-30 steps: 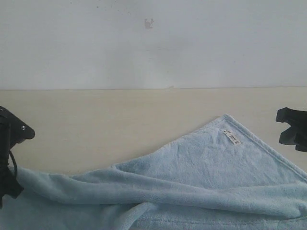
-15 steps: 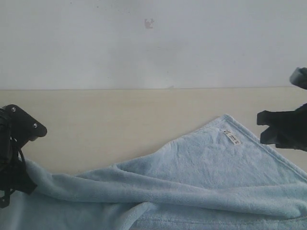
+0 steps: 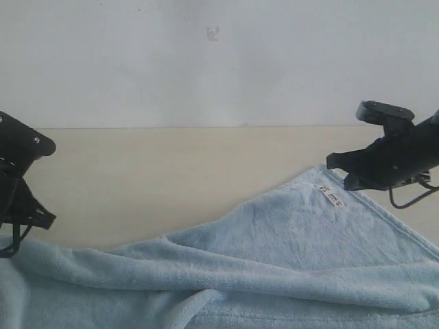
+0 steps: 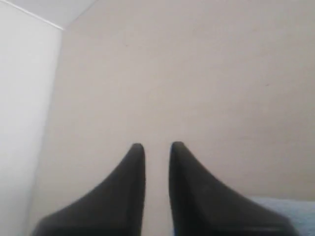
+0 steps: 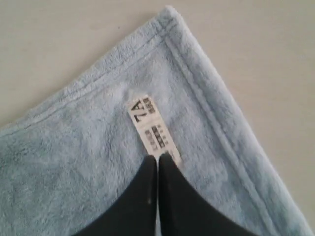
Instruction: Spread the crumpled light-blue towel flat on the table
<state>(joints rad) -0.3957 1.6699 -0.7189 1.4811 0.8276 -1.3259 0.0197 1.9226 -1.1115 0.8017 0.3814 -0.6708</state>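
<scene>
Right gripper (image 5: 158, 158): fingers pressed together with nothing clearly between them. The tips sit right over the near end of the tag (image 5: 150, 128), but I can't tell if they're touching it or just above it. Left gripper (image 4: 157, 146): fingers a crack apart and empty, pointing at bare table (image 3: 171, 171), with a sliver of towel (image 3: 288, 233) just beside it.

The towel lies along the near side of the table and runs off the bottom of the exterior view. Its tagged corner (image 5: 170, 12) looks nicely flat on the right. A fat rolled fold (image 3: 206, 264) crosses the middle and the left end is bunched up by the left arm.

My guess is the right corner is basically done and the left side is up next. That probably means the left gripper dropping onto the hem, pinching it and dragging it out, maybe with the right pinning its corner.
</scene>
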